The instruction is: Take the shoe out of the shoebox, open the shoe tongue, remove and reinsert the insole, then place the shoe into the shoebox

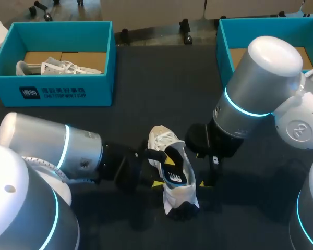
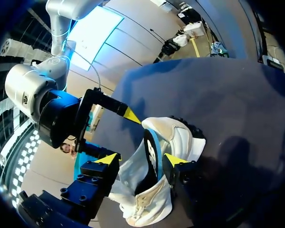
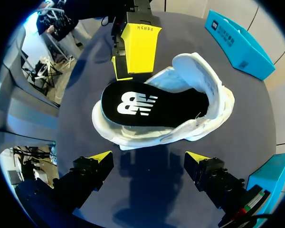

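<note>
While the left gripper (image 2: pixel 141 160) is closed on it, with a yellow tip pressed on each side, the white shoe (image 1: pixel 180 195) sits near the middle of the dark table (image 1: pixel 146 78), out of both boxes. It is a soft white shoe with white laces (image 2: pixel 143 209) near the toe. A black insole (image 1: pixel 176 174) fills its open top. The insole has a big white mark on it, and the left wrist view shows a thin blue edge along its side. From that view the insole looks tipped up on its edge, and I cannot tell how deep it goes into the shoe. The right gripper (image 3: pixel 148 159) is just beside the shoe, on the side where the open top shows. Its two yellow tips are spread wide and touch nothing. The left box (image 1: pixel 62 88) is blue and stands at the far left of the table, well apart from the shoe. Another white shoe (image 1: pixel 57 66) lies inside it. The right box (image 1: pixel 223 47) is blue too and stands at the far right, partly hidden behind the right arm.
</note>
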`<state>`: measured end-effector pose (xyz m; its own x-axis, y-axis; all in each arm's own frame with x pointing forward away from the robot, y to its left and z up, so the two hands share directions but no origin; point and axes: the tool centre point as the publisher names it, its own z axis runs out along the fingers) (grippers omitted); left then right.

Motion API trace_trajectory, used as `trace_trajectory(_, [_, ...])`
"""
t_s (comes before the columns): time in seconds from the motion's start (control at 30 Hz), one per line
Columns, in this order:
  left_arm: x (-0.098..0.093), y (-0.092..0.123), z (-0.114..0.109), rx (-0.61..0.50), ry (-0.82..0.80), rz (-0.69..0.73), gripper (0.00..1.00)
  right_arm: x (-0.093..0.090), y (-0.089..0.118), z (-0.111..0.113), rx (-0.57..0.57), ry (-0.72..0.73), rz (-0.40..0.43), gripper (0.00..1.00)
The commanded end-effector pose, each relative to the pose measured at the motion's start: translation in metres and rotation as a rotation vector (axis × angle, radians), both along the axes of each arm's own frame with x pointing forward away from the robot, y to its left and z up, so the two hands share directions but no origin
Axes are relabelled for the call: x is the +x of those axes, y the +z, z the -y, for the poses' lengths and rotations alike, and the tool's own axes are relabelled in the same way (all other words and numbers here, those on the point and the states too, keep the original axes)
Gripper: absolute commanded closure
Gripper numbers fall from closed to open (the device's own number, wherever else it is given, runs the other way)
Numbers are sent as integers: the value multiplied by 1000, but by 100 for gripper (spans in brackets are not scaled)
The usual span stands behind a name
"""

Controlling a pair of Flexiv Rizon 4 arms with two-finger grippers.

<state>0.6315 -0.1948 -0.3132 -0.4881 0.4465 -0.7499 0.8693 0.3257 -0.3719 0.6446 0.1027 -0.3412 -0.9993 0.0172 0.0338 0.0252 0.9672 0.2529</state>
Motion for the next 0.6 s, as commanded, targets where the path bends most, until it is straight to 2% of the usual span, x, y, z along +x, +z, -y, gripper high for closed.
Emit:
trace_trajectory(0.03, [2, 4, -2, 133, -47, -38, 37, -4, 8, 10, 6, 8, 23, 0])
trace_trajectory(0.2, [3, 10, -12, 200, -73, -47, 39, -9, 20, 25, 0, 22, 25, 0])
trace_trajectory(0.27, [4, 13, -15, 231, -86, -47, 47, -11, 23, 32, 8, 37, 27, 0])
trace_trajectory(0.33, [5, 15, -19, 273, -97, -44, 49, -12, 25, 39, 2, 59, 18, 0])
trace_trajectory(0.5, [7, 21, -27, 384, -125, -48, 31, -15, 33, 60, -6, 78, 11, 0])
trace_trajectory(0.53, [7, 23, -28, 409, -136, -56, 30, -15, 34, 65, -3, 92, 6, 0])
trace_trajectory(0.6, [8, 27, -29, 455, -151, -67, 35, -16, 34, 75, 16, 96, -7, 0])
